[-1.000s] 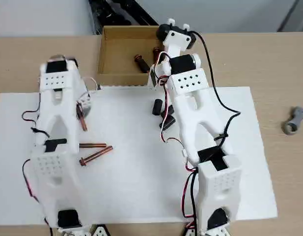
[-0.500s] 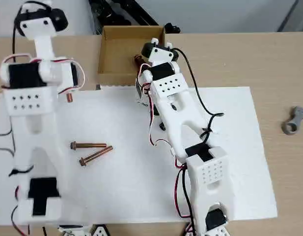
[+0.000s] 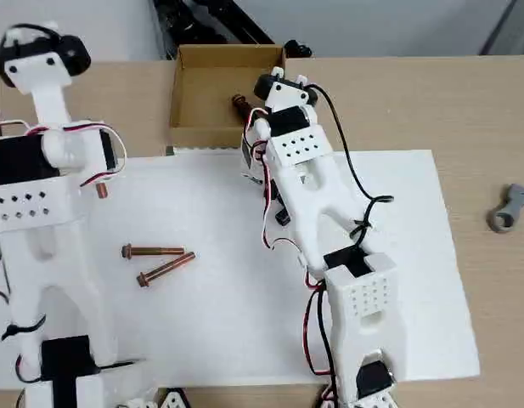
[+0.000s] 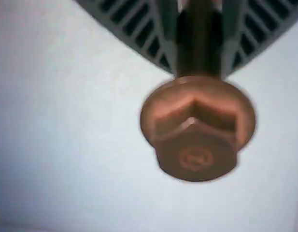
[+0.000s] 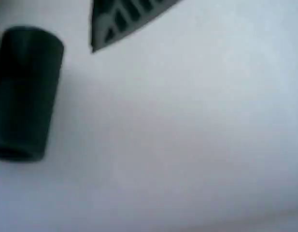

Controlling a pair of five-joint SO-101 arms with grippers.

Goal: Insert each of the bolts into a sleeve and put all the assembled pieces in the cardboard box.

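Left gripper (image 4: 197, 38) pinches a bolt (image 4: 197, 130) by its shank, so line it up straight with the sleeve (image 5: 25, 92), right gripper's state unclear

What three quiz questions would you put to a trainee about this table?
1. True or false: the left tool grips a bolt by its shank, head pointing away from the tool.
2. How many loose bolts lie on the white sheet? A) one B) two C) four
3. Fill the gap: the sleeve seen from the right wrist is ___ in colour.

Key: 1 true; 2 B; 3 black.
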